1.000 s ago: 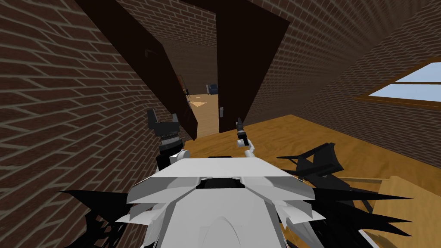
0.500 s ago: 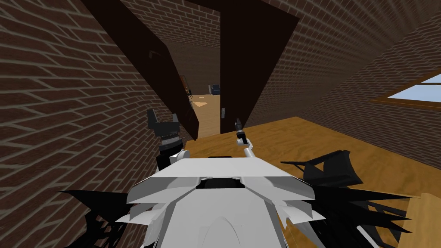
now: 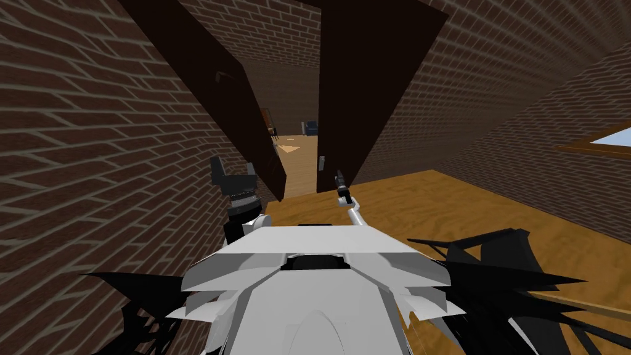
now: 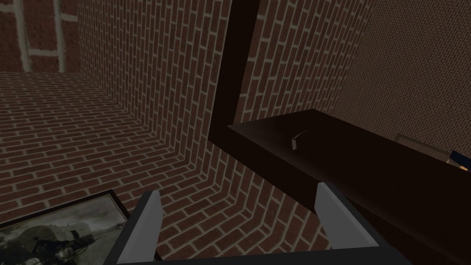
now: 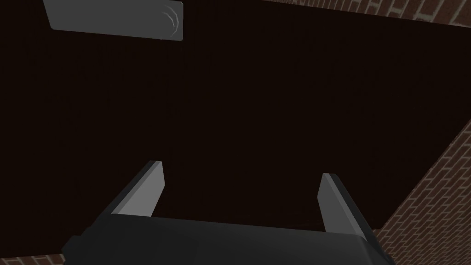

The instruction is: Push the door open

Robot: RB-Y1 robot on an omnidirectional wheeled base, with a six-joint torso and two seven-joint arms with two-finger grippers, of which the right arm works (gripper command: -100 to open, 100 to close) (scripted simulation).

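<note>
**Half the job done: door ajar, more pushing left**

Door [image 3: 370,86] is at my 12 o'clock, dark brown, standing ajar with a narrow gap [image 3: 296,160] at 11 and wooden floor showing through it. I'd say it needs a good bit more swing. Right gripper [image 3: 338,179] is close up to the door face near its grey plate [image 5: 115,18], fingers spread wide and holding nothing; can't tell if the tips touch. Left gripper [image 3: 234,175] is at 10 o'clock by the brick wall [image 3: 92,154], also spread and empty.
</note>
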